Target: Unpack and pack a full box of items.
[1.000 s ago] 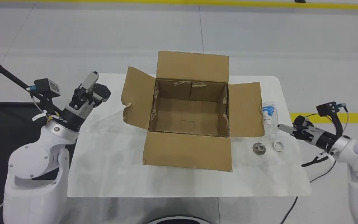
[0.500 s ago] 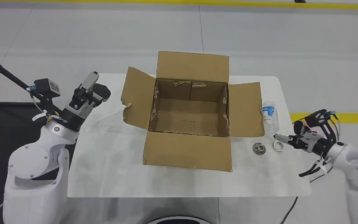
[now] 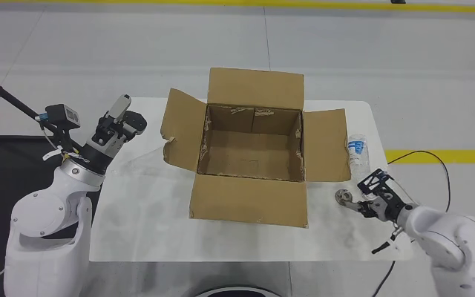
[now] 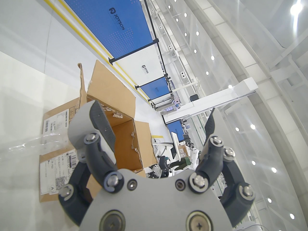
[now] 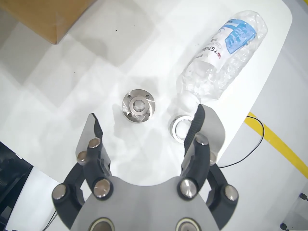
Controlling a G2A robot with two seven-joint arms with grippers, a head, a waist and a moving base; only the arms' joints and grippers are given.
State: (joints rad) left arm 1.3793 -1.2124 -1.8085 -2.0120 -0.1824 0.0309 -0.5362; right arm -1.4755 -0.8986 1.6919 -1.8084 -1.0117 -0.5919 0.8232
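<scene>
Box: open, empty, centre of bench. R of it: flange, ring, bottle lying flat near edge. R jaws apart, just above flange/ring. L jaws apart, raised at L. Risk: one jaw sits over ring, so closing could knock it or roll bottle off.

Brown cardboard box: white barcode stickers on outer wall.
Clear plastic bottle: blue-and-white printed label, right of box.
Blue hall panel: black logo lettering.
</scene>
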